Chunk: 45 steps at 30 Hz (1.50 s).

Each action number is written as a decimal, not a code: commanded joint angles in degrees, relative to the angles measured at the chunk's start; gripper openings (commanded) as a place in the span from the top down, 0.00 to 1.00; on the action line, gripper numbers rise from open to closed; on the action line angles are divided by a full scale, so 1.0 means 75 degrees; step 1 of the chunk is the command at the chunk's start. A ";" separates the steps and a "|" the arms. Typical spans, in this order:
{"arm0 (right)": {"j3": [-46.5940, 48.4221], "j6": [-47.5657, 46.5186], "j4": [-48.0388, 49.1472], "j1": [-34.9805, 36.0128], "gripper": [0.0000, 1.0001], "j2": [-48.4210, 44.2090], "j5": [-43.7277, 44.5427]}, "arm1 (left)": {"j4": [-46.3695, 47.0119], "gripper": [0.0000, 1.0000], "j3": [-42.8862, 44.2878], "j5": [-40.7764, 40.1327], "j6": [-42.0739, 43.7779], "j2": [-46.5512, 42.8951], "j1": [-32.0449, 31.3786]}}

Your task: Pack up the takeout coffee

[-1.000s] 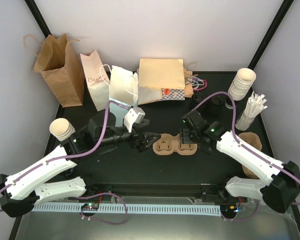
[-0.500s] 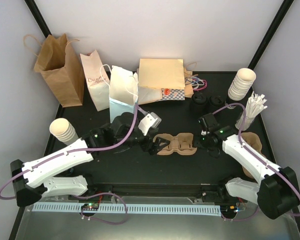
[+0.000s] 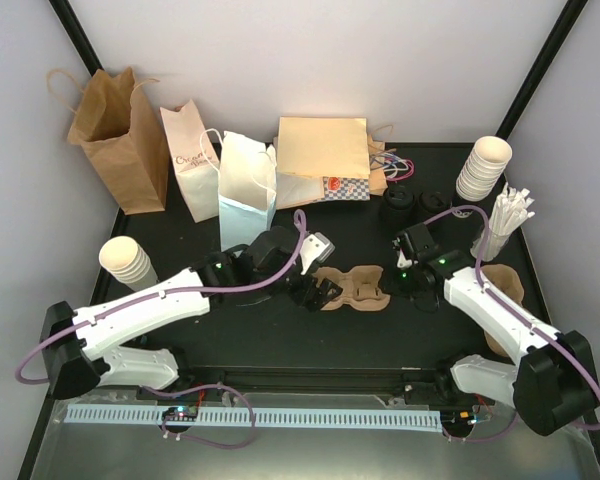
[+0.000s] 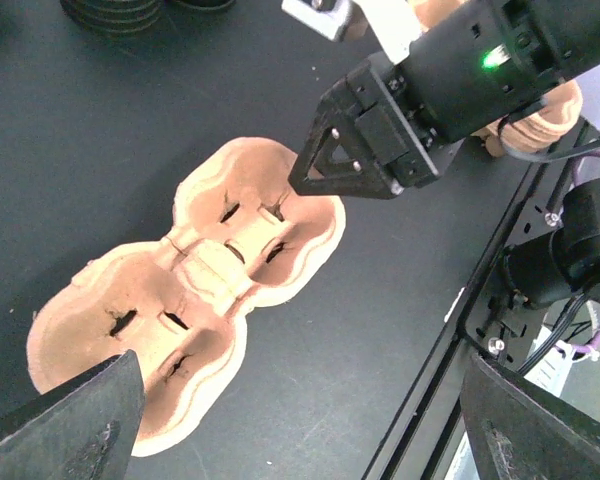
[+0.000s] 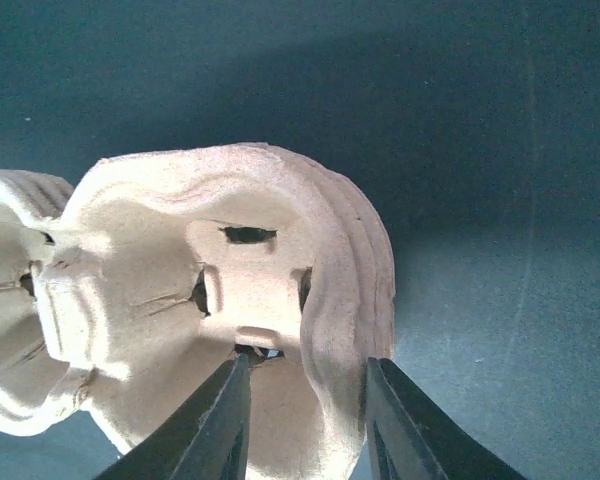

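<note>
Right fingers (image 5: 215, 430) straddle tan moulded-pulp cup carrier (image 5: 230, 270) rim; clamp unclear. Left fingers (image 4: 80, 420) wide apart. Seat deeper before lifting.

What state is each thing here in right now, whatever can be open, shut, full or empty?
cup carrier: flat on the table, both wells empty.
left end effector: open, by the carrier's end.
right end effector: straddling the carrier's rim; grip unclear.
brown bag: upright, mouth open.
white bag: upright.
</note>
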 commanded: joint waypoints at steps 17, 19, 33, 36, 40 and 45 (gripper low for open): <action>0.0201 0.0117 0.0554 -0.0469 0.77 -0.0506 -0.2157 | 0.0587 0.24 0.0224 0.0623 0.0454 0.0948 -0.0073; 0.0210 0.0170 0.0629 -0.0482 0.77 -0.0579 -0.2310 | 0.0853 0.24 0.0066 0.0722 0.0606 0.0977 -0.0085; 0.0291 0.0297 0.0785 -0.0492 0.77 -0.0539 -0.2738 | 0.1535 0.23 -0.0166 -0.0141 0.2831 0.1892 -0.0769; 0.0304 0.0297 0.0779 -0.0494 0.77 -0.0538 -0.2746 | 0.1468 0.23 -0.0133 -0.0572 0.3149 0.2087 -0.0948; 0.0313 0.0289 0.0764 -0.0494 0.77 -0.0535 -0.2750 | 0.1374 0.24 0.0001 -0.1165 0.3300 0.2523 -0.1015; 0.0328 0.0231 0.0706 -0.0488 0.77 -0.0538 -0.2708 | 0.1336 0.30 0.0286 -0.1758 0.3207 0.3141 -0.1021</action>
